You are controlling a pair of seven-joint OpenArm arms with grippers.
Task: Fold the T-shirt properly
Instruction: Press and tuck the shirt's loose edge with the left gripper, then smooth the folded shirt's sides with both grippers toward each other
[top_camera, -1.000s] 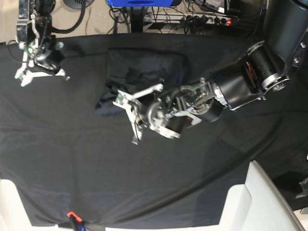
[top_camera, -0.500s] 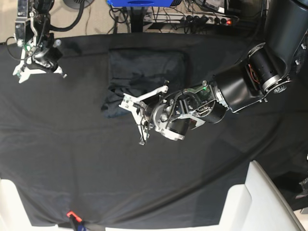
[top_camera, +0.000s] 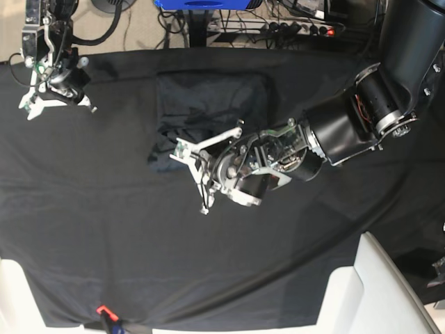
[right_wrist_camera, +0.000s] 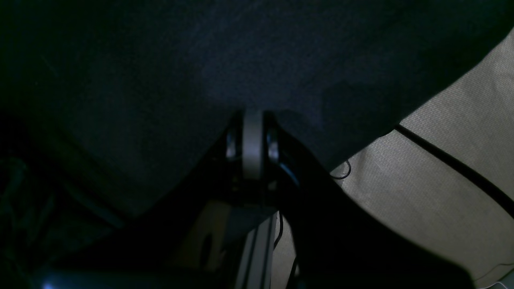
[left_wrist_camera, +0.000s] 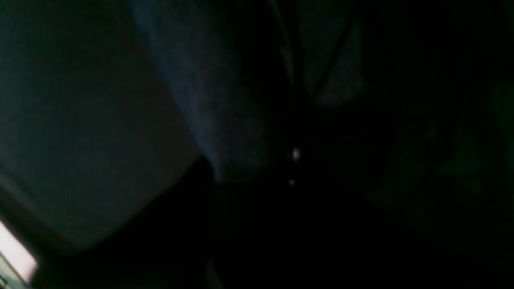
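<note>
The dark slate-grey T-shirt (top_camera: 212, 101) lies folded into a rough rectangle at the back middle of the table, with a bunched lump (top_camera: 161, 149) at its near left corner. My left gripper (top_camera: 179, 152) hangs over that lump, its two white fingers meeting in a V. Whether it pinches cloth is hidden. The left wrist view is very dark and shows only a bluish fold of the shirt (left_wrist_camera: 209, 100). My right gripper (top_camera: 59, 106) is open and empty at the table's far left corner, well away from the shirt.
A black table covering (top_camera: 104, 223) spans the table and also shows in the right wrist view (right_wrist_camera: 160, 60), with its edge over the carpet floor (right_wrist_camera: 441, 168). White furniture (top_camera: 375, 292) stands at the near right. A power strip (top_camera: 299, 29) and cables lie behind the table.
My left gripper moved right and then back left a little, staying over the shirt's near left lump, which drew in slightly. My right gripper barely moved, then stayed still.
</note>
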